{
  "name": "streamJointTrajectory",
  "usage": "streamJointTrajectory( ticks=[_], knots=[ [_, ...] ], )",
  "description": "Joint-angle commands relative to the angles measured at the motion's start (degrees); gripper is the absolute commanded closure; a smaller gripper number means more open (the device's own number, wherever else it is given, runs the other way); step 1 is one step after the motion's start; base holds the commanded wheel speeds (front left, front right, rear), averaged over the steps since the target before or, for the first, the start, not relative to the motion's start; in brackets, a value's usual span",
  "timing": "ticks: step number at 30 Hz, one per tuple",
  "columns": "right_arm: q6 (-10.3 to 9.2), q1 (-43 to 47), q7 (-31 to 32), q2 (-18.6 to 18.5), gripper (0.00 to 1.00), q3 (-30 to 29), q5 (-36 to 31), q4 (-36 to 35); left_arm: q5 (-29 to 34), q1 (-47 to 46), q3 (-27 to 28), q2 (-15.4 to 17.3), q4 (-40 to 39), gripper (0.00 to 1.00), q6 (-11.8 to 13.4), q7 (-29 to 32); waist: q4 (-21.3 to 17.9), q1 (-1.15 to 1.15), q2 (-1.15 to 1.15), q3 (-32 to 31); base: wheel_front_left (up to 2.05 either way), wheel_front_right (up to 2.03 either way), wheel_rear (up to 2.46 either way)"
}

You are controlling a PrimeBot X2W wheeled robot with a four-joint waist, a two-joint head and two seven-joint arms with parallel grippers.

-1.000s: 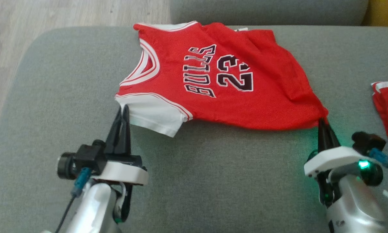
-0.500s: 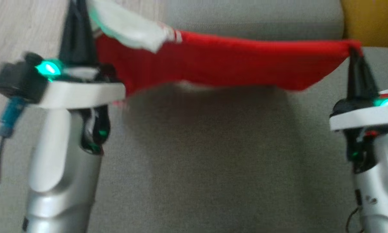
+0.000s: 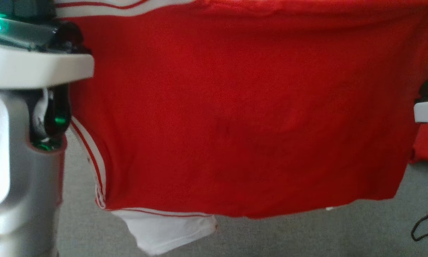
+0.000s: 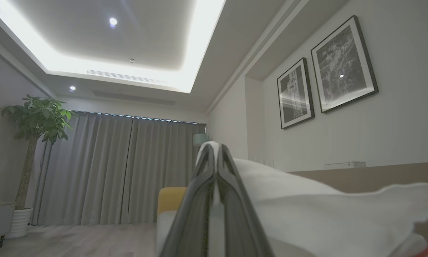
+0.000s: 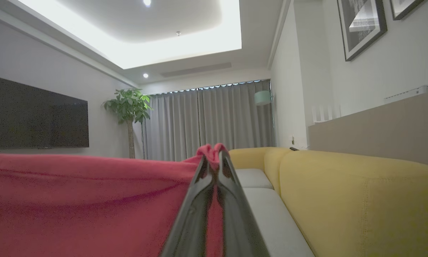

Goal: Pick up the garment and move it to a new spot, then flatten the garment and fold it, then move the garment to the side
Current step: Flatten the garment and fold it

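A: Left gripper?
B: Jaws pinched together on white cloth of the red jersey, up above the grey sofa seat.
A: And the jersey itself?
B: Hanging spread above that seat, a white sleeve lowest.
A: Right gripper?
B: Jaws clamped on its red corner, also above the seat.

No readable text — red jersey's lettering out of view, framed prints seemingly wordless, though dim

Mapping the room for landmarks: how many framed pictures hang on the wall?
2. In the left wrist view, the right picture hangs upper right, the left picture just beside it. More may be out of frame.
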Motion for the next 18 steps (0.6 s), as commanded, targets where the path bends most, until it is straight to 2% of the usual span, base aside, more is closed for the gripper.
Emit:
streamJointTrajectory(
  ticks=[1, 6, 8, 12, 18],
  knots=[
    [0.20, -1.9, 1.4, -0.9, 1.00, 0.9, -0.6, -2.2, 0.4, -3.4, 2.6, 2.7, -0.2, 1.00, 0.1, 1.2, -0.9, 0.01, 0.00, 2.8, 0.00, 0.00, 0.00],
    [0.20, -9.7, 4.2, -0.9, 1.00, 1.3, 1.0, 1.5, 1.4, -9.8, 2.7, 5.8, 7.8, 1.00, -1.8, 2.6, -2.2, 0.01, 0.00, 10.7, 0.00, 0.00, 0.00],
    [0.20, -17.9, 4.9, -1.8, 1.00, 3.6, 0.9, 7.4, 3.0, -16.8, 2.2, 7.7, 14.9, 1.00, -3.3, 1.8, -2.9, 0.01, 0.00, 15.5, 0.00, 0.00, 0.00],
    [0.20, -31.8, 3.6, -3.0, 1.00, 6.5, 0.2, 19.0, 5.1, -29.0, 1.6, 8.8, 25.5, 1.00, -4.2, -0.6, -3.4, 0.01, 0.00, 20.9, 0.00, 0.00, 0.00],
    [0.20, -50.2, -5.7, -1.3, 1.00, 9.9, -4.6, 39.0, 9.1, -44.5, 0.7, 10.4, 39.2, 1.00, -4.2, -7.4, -5.0, 0.01, 0.00, 23.7, 0.00, 0.00, 0.00]
  ],
)
